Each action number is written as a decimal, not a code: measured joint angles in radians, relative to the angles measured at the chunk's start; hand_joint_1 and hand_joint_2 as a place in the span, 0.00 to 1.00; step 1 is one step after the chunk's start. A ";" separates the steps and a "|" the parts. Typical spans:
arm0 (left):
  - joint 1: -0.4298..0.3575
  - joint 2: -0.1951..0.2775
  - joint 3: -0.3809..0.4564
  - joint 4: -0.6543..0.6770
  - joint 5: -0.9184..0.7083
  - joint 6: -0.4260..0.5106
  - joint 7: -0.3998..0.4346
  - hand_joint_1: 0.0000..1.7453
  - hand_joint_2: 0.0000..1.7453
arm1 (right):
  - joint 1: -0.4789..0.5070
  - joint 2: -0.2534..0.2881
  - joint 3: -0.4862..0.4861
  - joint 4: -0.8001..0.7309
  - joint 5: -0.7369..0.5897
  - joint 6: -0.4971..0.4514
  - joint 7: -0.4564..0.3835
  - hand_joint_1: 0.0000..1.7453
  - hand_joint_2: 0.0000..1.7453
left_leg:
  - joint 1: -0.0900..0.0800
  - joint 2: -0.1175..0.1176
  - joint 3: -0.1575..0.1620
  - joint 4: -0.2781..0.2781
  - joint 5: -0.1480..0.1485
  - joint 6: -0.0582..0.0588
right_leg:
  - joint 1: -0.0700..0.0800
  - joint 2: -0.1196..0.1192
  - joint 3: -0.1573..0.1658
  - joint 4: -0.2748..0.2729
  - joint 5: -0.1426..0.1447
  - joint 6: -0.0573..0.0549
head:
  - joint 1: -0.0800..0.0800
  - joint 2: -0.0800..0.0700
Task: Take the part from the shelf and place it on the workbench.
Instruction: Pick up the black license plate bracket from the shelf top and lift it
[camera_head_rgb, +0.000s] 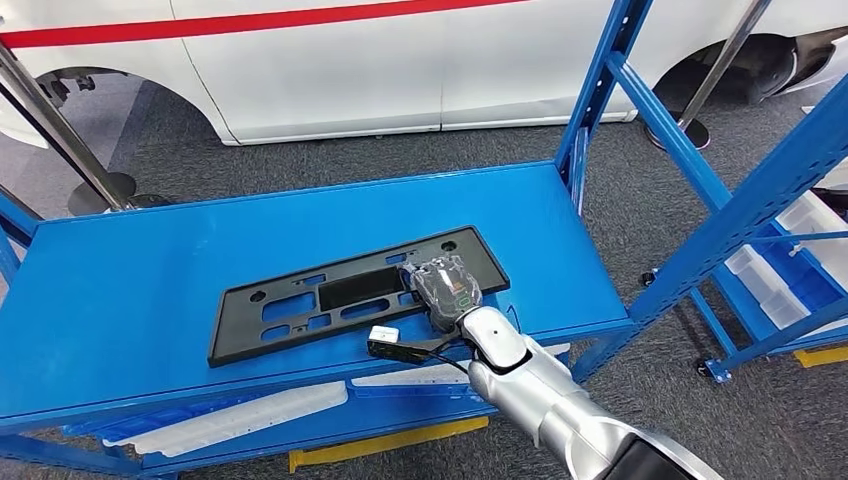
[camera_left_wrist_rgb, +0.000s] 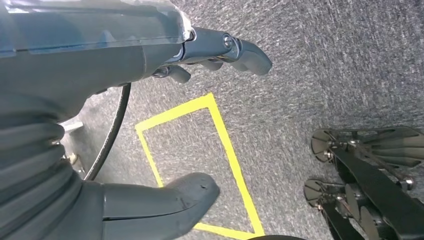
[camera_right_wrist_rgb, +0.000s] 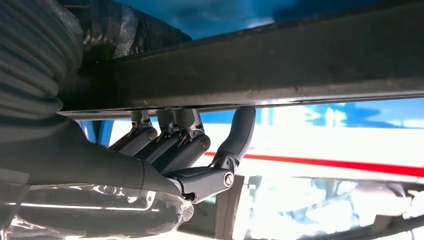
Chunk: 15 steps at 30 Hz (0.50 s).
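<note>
The part (camera_head_rgb: 330, 300), a long flat black plastic frame with cut-outs, is held raised off the blue shelf (camera_head_rgb: 130, 290) at its gripped side, near the shelf's front edge. My right hand (camera_head_rgb: 445, 288) is over the frame's right end. In the right wrist view its dark fingers (camera_right_wrist_rgb: 175, 140) curl against one face of the part (camera_right_wrist_rgb: 280, 60), and the wrapped palm and thumb side shows past the other face, so the hand grips that end. My left hand (camera_left_wrist_rgb: 90, 60) hangs over grey carpet with thumb and fingers apart and nothing between them.
Blue rack posts (camera_head_rgb: 600, 90) rise at the shelf's right back corner, with a slanted beam (camera_head_rgb: 760, 190) further right. A white car (camera_head_rgb: 400, 60) stands behind. White parts (camera_head_rgb: 230, 420) lie on the lower shelf. White bins (camera_head_rgb: 780, 270) sit at the right, and a metal post (camera_head_rgb: 60, 140) stands at the left.
</note>
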 joint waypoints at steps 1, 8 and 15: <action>0.000 0.001 0.000 0.000 -0.002 0.000 0.000 0.00 1.00 | 0.006 -0.010 0.000 -0.015 0.009 -0.005 0.000 1.00 1.00 | 0.000 0.000 0.000 0.000 0.000 0.000 | 0.000 0.000 0.000 0.000 0.000 0.000 | 0.000 0.000; -0.001 0.008 0.000 0.000 -0.020 0.022 0.025 0.00 1.00 | 0.065 -0.052 -0.032 -0.161 0.114 -0.058 0.010 1.00 1.00 | -0.001 0.002 0.001 -0.011 0.010 0.019 | -0.005 0.002 0.000 -0.008 0.004 0.019 | 0.000 0.000; -0.002 0.008 0.004 0.000 -0.036 0.030 0.034 0.00 1.00 | 0.139 -0.098 -0.072 -0.390 0.147 -0.028 -0.008 1.00 1.00 | 0.006 0.015 -0.009 -0.024 0.028 0.027 | -0.012 -0.004 -0.116 0.260 -0.123 0.030 | 0.000 0.000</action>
